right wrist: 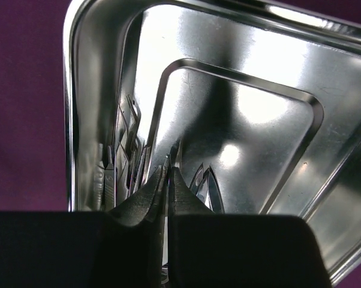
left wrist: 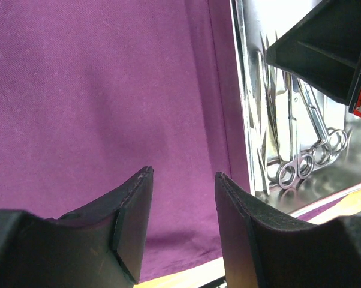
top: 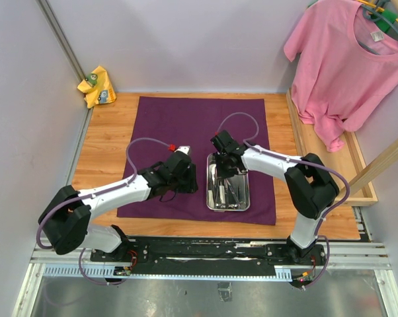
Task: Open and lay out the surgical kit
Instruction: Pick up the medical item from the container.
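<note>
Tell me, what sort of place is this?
Probably a robot test booth, not an operating room: two arms at a walled-in wooden table, a steel tray on purple cloth, a pink T-shirt hanging.

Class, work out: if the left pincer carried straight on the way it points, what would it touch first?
The left pincer would probably meet bare purple cloth, beside the steel tray.

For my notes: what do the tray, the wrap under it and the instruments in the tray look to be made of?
The tray looks like polished metal, likely steel: mirror-like reflections and bright glare. The wrap looks like dark purple woven fabric, matte: a fine weave shows and there is no shine. The instruments are bright metal, probably steel too: shiny ring handles, thin shafts.
</note>
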`<action>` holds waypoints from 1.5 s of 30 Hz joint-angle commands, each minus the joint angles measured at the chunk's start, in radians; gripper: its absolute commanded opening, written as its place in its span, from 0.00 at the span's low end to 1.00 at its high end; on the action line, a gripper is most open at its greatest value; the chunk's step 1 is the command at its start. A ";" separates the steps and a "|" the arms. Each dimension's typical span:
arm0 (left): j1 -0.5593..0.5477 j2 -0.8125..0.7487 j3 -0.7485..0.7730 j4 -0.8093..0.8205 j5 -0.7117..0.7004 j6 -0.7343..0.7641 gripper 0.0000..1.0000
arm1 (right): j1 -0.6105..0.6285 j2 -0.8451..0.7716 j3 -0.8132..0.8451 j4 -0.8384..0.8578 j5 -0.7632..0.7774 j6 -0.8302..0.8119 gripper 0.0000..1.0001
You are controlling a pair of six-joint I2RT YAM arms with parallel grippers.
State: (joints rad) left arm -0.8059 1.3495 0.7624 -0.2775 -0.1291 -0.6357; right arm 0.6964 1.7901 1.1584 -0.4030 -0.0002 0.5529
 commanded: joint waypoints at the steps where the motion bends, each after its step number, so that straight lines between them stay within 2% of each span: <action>1: 0.008 -0.037 0.009 0.007 0.001 0.011 0.50 | 0.012 -0.052 0.058 -0.058 0.049 -0.024 0.01; 7: 0.008 -0.075 0.035 0.001 0.022 0.021 0.49 | -0.005 -0.114 0.092 -0.063 0.026 -0.039 0.01; 12: 0.008 -0.098 0.061 0.023 0.060 0.036 0.49 | -0.057 -0.181 0.073 0.007 -0.082 -0.024 0.01; 21: 0.007 -0.168 0.012 0.192 0.241 0.034 0.50 | -0.215 -0.286 -0.123 0.359 -0.490 0.208 0.01; 26: 0.007 -0.164 -0.006 0.242 0.296 0.017 0.50 | -0.229 -0.262 -0.177 0.511 -0.605 0.304 0.01; 34: 0.007 -0.164 -0.008 0.183 0.205 0.035 0.49 | -0.246 -0.215 -0.241 0.729 -0.735 0.455 0.01; 45: 0.007 -0.199 0.029 0.078 0.087 0.095 0.45 | -0.253 -0.216 -0.239 0.741 -0.761 0.456 0.01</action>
State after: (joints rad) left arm -0.8040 1.1770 0.7662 -0.1535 0.0170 -0.5900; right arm 0.4641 1.5768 0.9234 0.2893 -0.7250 0.9951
